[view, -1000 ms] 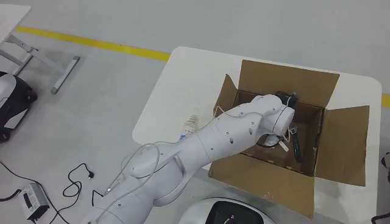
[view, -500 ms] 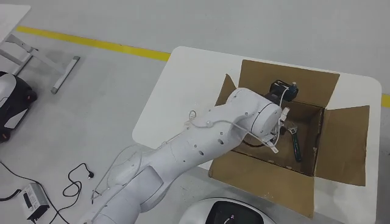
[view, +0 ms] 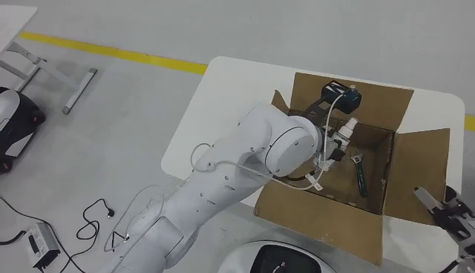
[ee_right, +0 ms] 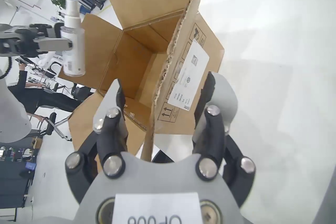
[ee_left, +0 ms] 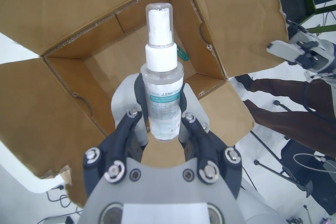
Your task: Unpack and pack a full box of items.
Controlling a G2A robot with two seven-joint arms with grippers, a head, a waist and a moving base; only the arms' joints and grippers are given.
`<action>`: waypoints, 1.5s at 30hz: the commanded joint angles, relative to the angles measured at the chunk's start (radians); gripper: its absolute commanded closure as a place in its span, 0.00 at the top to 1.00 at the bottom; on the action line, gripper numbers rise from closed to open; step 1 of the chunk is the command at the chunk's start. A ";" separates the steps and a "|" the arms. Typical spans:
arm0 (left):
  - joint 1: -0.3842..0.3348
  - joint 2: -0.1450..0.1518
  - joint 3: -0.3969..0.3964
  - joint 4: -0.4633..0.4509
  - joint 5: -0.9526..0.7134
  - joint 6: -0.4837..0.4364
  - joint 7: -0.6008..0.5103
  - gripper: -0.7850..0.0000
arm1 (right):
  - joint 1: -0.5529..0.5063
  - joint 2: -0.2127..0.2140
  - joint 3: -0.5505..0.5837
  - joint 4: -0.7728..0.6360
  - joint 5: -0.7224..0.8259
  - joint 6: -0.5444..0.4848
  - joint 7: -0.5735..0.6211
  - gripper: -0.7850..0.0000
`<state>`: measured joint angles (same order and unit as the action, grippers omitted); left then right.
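A white bench (view: 223, 110) carries 1 box (view: 326, 217), open, with its 4 flaps folded outward. In the top view the box sits at centre right and the left arm hides another bottle on the bench's left half. The left arm runs from the lower left of that view up across the bench edge and over the box's left side, hiding that part of the box floor.

The left claw (ee_left: 160, 88) hangs over the open box, its 2 fingers shut on the body of 1 bottle (ee_left: 163, 114). This is a clear spray bottle with a white pump under a clear cap, held above the box and touching neither walls nor floor. In the top view the bottle (view: 346, 128) shows near the box's upper rim.

On the box floor lies 1 green-handled tool (view: 360, 178), at the right side and apart from the bottle.

The right claw (ee_right: 165, 86) is spread wide and holds nothing. The edge of 1 flap (view: 419, 176) runs between its 2 fingers, though I cannot tell whether either finger touches it. In the top view this claw (view: 445, 214) is at the lower right, reaching over the flap's outer end.

On the floor (view: 111, 147), 1 yellow line (view: 111, 52) crosses the upper left, 1 further table (view: 15, 21) stands at the far upper left, and 1 black cable (view: 93, 225) lies at the lower left.
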<state>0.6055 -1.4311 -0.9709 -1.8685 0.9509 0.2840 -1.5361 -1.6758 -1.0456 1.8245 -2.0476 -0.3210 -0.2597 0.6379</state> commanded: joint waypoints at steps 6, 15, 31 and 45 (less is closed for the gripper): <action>-0.001 0.001 0.001 0.003 0.007 0.000 0.000 0.00 | 0.006 0.001 0.004 0.014 0.002 -0.002 -0.015 0.00; -0.001 0.001 0.001 0.003 0.007 0.000 0.000 0.00 | 0.007 0.001 0.006 0.014 -0.010 -0.006 -0.021 0.00; 0.015 0.084 -0.149 -0.125 0.063 -0.144 0.000 0.00 | 0.015 0.005 0.046 0.022 0.047 -0.032 -0.033 0.00; 0.177 0.302 -0.251 -0.271 0.173 -0.229 0.000 0.00 | 0.032 0.009 0.066 0.070 0.090 -0.054 -0.029 0.00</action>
<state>0.7668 -1.1469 -1.2134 -2.1283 1.1234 0.0529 -1.5359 -1.6442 -1.0369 1.8905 -1.9802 -0.2331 -0.3124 0.6070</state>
